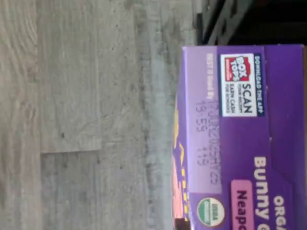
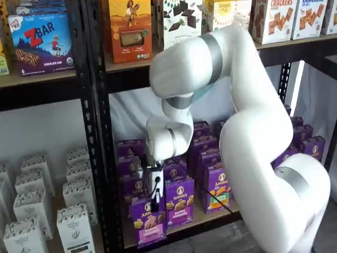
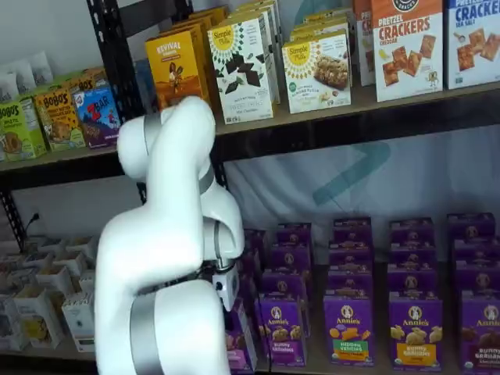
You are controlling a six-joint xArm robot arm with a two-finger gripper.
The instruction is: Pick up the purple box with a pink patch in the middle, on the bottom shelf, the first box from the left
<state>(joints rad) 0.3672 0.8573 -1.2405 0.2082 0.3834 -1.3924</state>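
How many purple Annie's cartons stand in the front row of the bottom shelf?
5 show in a shelf view: the purple box, partly hidden by the arm, then four more cartons to its right. More may lie beyond the picture's edge.

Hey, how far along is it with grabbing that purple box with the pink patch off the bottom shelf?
Done: the approach. The white gripper with black fingers sits at the top of the upright purple carton with the pink patch, at the front of the light wooden bottom shelf. In hand: the grip, though whether the jaws are closed on the carton cannot be told. Left: lifting the carton clear.
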